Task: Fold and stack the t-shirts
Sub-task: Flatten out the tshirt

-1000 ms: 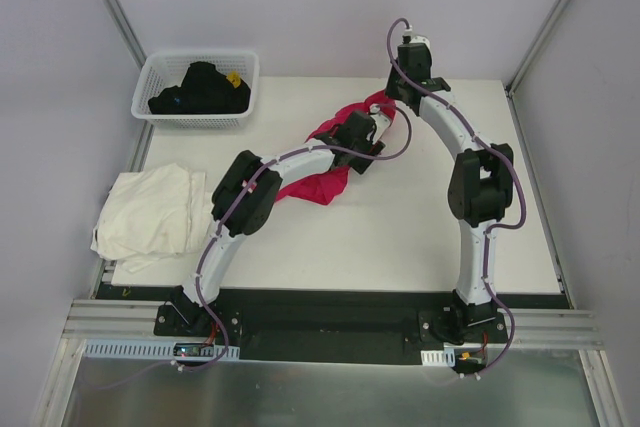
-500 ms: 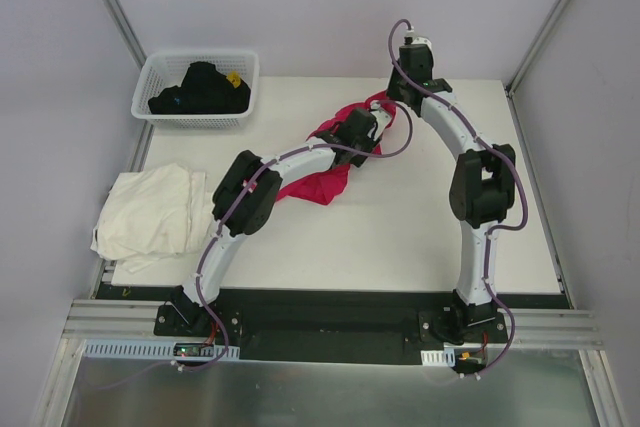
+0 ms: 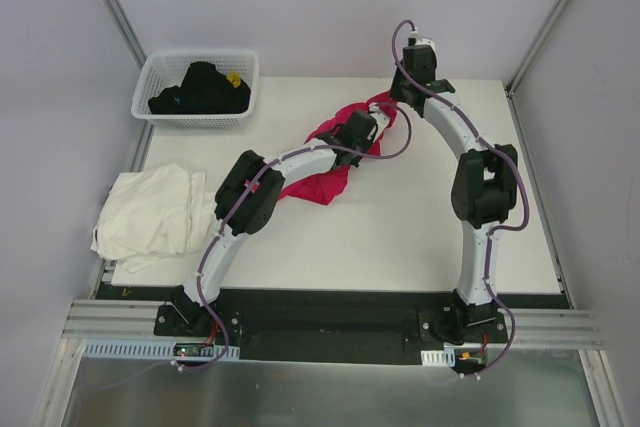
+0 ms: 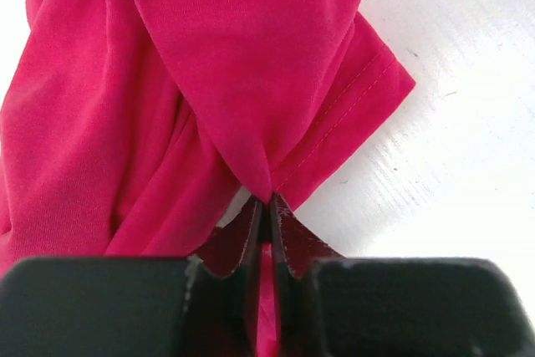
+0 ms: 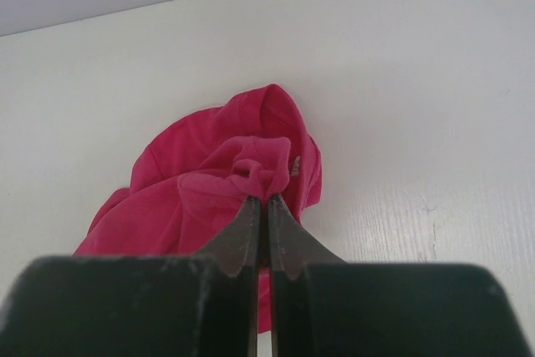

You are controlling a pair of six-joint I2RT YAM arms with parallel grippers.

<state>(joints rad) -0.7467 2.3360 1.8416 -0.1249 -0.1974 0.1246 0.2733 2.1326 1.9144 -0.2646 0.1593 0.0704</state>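
Overhead view, with 12 o'clock at the far edge of the table (image 3: 420, 237). The magenta-red t-shirt (image 3: 318, 187) lies crumpled just off the table's centre toward 11 o'clock. It stretches as an uneven band from about 7 o'clock up to 1 o'clock, and both arms meet over its far half.

The left gripper (image 4: 267, 206) has its 2 jaws pressed nearly together on a pinched fold of this shirt. In the left wrist view, cloth fans out from the pinch toward 12 o'clock. A stitched sleeve hem (image 4: 368, 89) lies flat on the table at 2 o'clock.

The right gripper (image 5: 261, 202), at the shirt's 1 o'clock end, is likewise clamped tight. A small bunched knot of magenta cloth sits at its fingertips, and the rest of the cloth trails toward 8 o'clock in the right wrist view.

The cream-white t-shirt (image 3: 150, 212) rests flat and roughly folded at the table's 8 o'clock edge. It partly overhangs that edge, well apart from both grippers.

A white lattice basket (image 3: 190, 117) stands at the 10 o'clock corner and holds dark garments (image 3: 200, 90).
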